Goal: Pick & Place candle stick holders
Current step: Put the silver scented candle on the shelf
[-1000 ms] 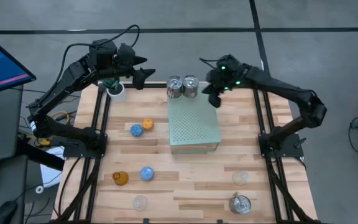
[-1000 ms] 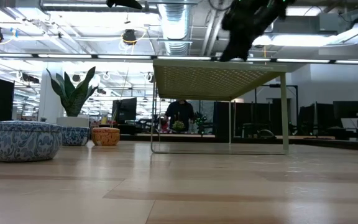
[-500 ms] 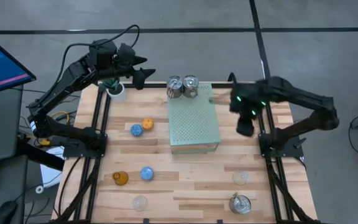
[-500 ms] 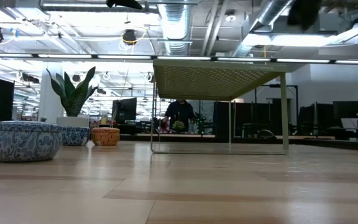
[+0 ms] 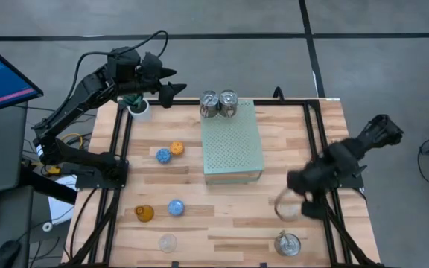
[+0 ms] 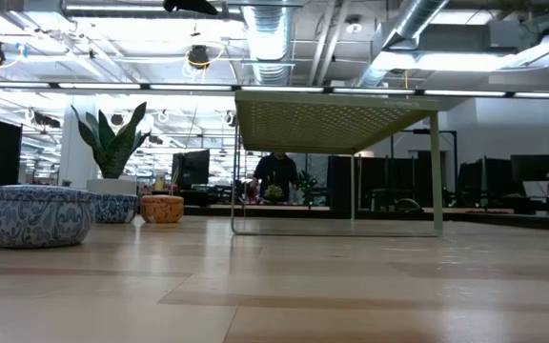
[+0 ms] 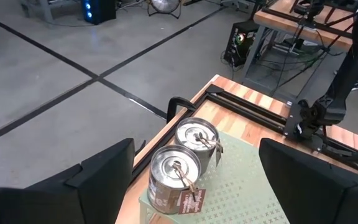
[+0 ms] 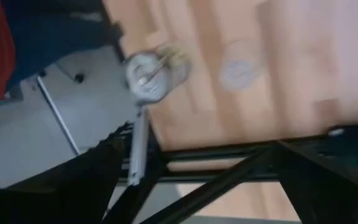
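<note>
Two shiny silver holders (image 5: 219,103) stand on the far end of the pale-green block (image 5: 233,145); the left wrist view also shows them (image 7: 185,158). My left gripper (image 5: 173,82) hovers open at the far left, to the left of them. On the wood sit a blue (image 5: 163,155) and an orange holder (image 5: 176,149), then amber (image 5: 144,214), blue (image 5: 176,207) and clear glass (image 5: 168,242) ones. At the near right are a clear glass holder (image 5: 287,213) and a silver one (image 5: 289,243). My right gripper (image 5: 290,198) hangs open over that glass holder, blurred.
A green plant in a white pot (image 5: 138,110) stands at the far left corner, just below my left gripper. Black frame rails (image 5: 320,160) run along the table's sides. In the low view the block (image 6: 341,119) stands raised on thin legs, with bare wood in front.
My right gripper has swung fast from beside the silver holders at the far end of the block toward the table's near right, ending over the clear glass holder, and its fingers have opened. The silver holders stay on the block.
</note>
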You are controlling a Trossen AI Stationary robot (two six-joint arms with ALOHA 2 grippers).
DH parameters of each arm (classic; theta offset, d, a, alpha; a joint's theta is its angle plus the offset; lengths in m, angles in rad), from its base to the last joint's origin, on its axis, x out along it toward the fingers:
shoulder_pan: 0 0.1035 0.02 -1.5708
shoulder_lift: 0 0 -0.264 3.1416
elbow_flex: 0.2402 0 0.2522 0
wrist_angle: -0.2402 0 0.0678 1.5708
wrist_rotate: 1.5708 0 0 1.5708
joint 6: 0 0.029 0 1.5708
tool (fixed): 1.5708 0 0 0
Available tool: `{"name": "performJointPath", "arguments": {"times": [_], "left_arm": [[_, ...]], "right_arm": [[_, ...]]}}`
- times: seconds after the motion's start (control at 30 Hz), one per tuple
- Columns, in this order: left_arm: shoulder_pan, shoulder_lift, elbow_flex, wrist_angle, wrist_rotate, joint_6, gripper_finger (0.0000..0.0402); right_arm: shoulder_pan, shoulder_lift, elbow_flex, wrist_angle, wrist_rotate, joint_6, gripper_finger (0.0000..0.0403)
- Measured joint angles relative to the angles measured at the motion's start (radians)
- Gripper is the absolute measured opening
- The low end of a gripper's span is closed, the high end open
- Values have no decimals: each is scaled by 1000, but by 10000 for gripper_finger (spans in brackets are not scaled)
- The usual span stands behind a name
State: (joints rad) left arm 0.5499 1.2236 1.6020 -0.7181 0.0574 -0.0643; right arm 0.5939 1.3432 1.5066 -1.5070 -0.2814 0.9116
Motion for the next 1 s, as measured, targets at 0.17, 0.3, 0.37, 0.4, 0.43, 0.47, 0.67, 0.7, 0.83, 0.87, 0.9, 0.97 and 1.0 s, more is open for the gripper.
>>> {"name": "performJointPath", "arguments": {"times": [0.17, 0.3, 0.37, 0.4, 0.43, 0.47, 0.67, 0.7, 0.83, 0.87, 0.9, 0.97, 1.0], "left_arm": [[0, 0, 0, 0, 31, 7, 348], [0, 0, 0, 0, 57, 7, 348], [0, 0, 0, 0, 57, 7, 348], [0, 0, 0, 0, 57, 7, 348], [0, 0, 0, 0, 57, 7, 348], [0, 0, 0, -1, 57, 7, 348], [0, 0, 0, -3, 57, 33, 347], [0, 0, 0, -3, 57, 36, 348], [0, 0, 0, -3, 57, 37, 349], [0, 0, 0, -3, 57, 37, 349], [0, 0, 0, -3, 57, 37, 348], [0, 0, 0, -3, 56, 37, 348], [0, 0, 0, -3, 56, 37, 348]], "right_arm": [[179, 82, 0, 143, 43, 87, 383], [281, 160, 0, 234, 66, 148, 382], [324, 196, 0, 278, 91, 180, 387], [339, 213, 0, 300, 109, 185, 391], [352, 230, 0, 321, 128, 186, 395], [364, 249, 0, 339, 148, 184, 397], [380, 363, 0, 371, 207, 99, 397], [375, 381, 0, 371, 208, 78, 398], [352, 433, 0, 371, 205, 8, 399], [348, 441, 0, 370, 205, -8, 399], [343, 444, 0, 371, 205, -24, 399], [336, 444, 0, 371, 217, -41, 399], [336, 442, 0, 375, 227, -44, 399]]}}
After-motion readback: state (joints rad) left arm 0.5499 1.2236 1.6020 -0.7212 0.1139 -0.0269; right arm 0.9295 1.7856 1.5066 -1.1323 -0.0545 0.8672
